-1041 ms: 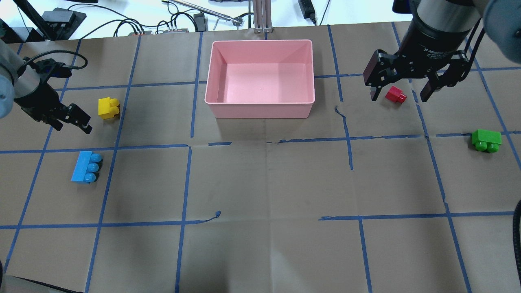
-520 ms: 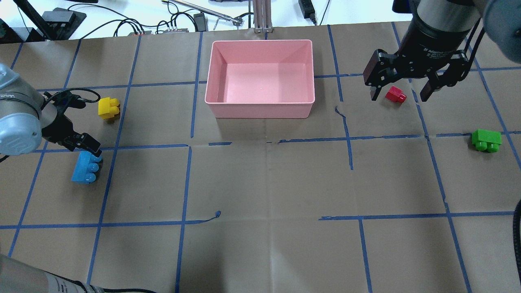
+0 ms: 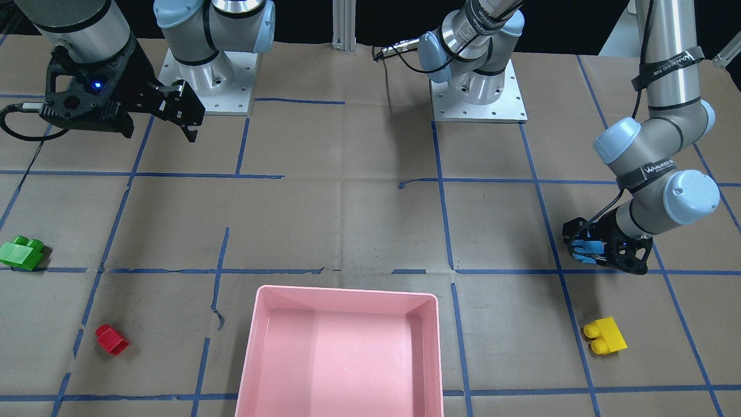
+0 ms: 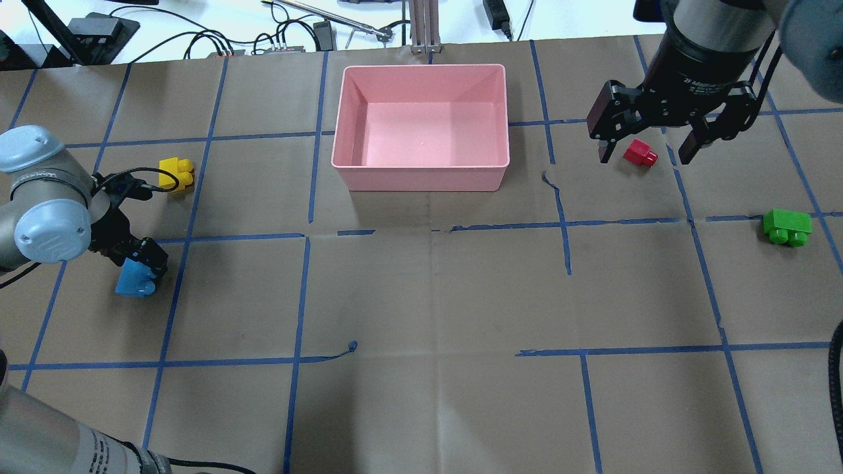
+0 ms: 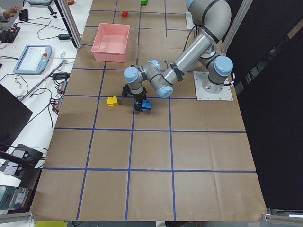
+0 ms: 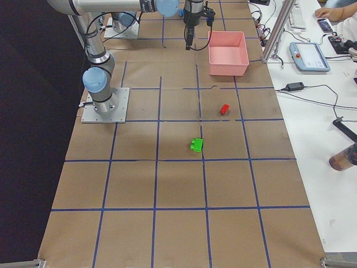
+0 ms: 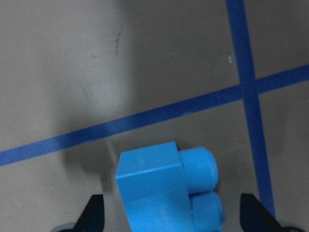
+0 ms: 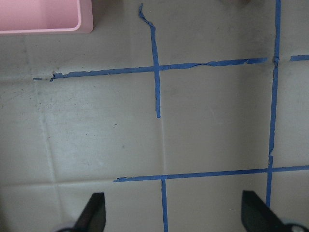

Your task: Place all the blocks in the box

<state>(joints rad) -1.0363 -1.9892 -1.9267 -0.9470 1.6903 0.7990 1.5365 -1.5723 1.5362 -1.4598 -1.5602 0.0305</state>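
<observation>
End effectors: I see left end effector point(image 7: 174, 213) open, straddling blue three-stud plastic brick point(image 7: 149, 186) on surface point(image 4: 428, 296); right end effector point(image 4: 644, 157) open, empty, raised.

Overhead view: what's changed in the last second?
The left gripper swung from beside the yellow block back toward the robot and down over the blue block. Its open fingers now straddle the block without gripping it. Nothing was picked up or released. The right gripper stays open, raised over the table. The red block, the green block, the other two and the box haven't moved.
</observation>
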